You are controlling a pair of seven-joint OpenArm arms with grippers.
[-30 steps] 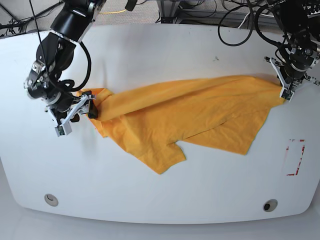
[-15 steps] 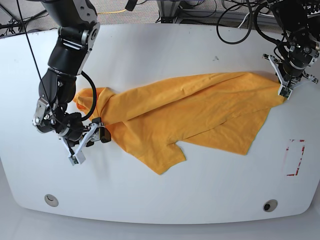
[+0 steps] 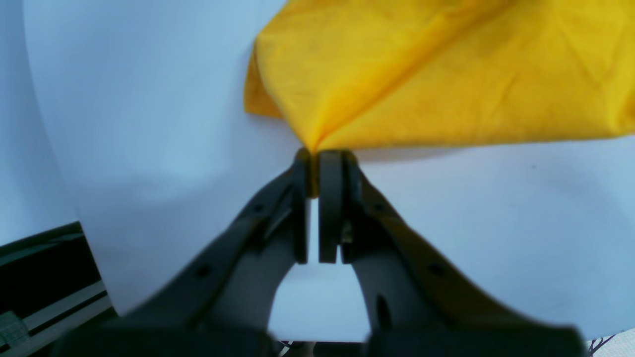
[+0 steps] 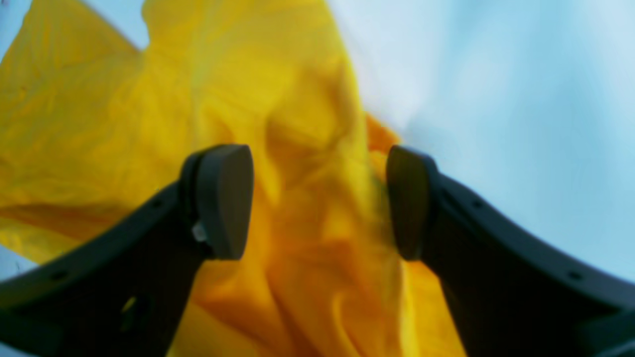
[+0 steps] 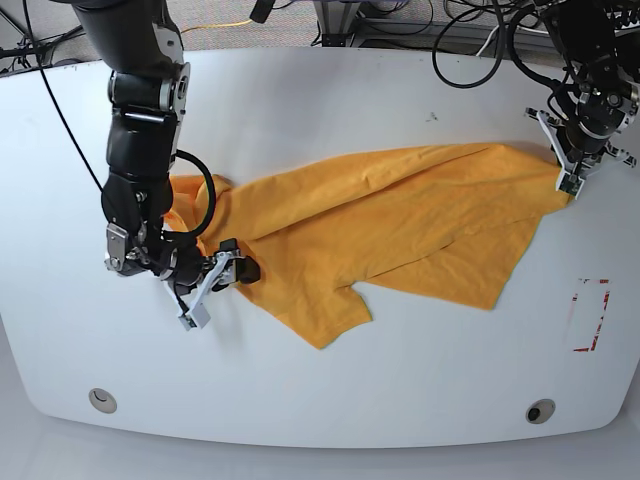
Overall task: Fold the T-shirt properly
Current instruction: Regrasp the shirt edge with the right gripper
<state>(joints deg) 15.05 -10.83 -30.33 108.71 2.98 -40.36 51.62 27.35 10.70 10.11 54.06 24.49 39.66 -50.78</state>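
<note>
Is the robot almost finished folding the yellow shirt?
Not nearly. Nothing is folded yet: the T-shirt lies spread and rumpled across the table. In hand: the left gripper pinches one corner, while the right gripper hovers open over the other end. Flattening and every fold remain.

**What the views leave unseen**

Ahead of the right gripper (image 4: 317, 201), the T-shirt (image 4: 278, 163) is a soft blur of folds, cut off at the top, left and bottom edges; its lettering cannot be made out. Whether cloth touches either pad cannot be told. Beyond the left gripper (image 3: 313, 171), the shirt runs off the top and right edges. The cloth pinched between its pads (image 3: 330, 198) is mostly hidden. Both grippers' bases are cropped below.
</note>
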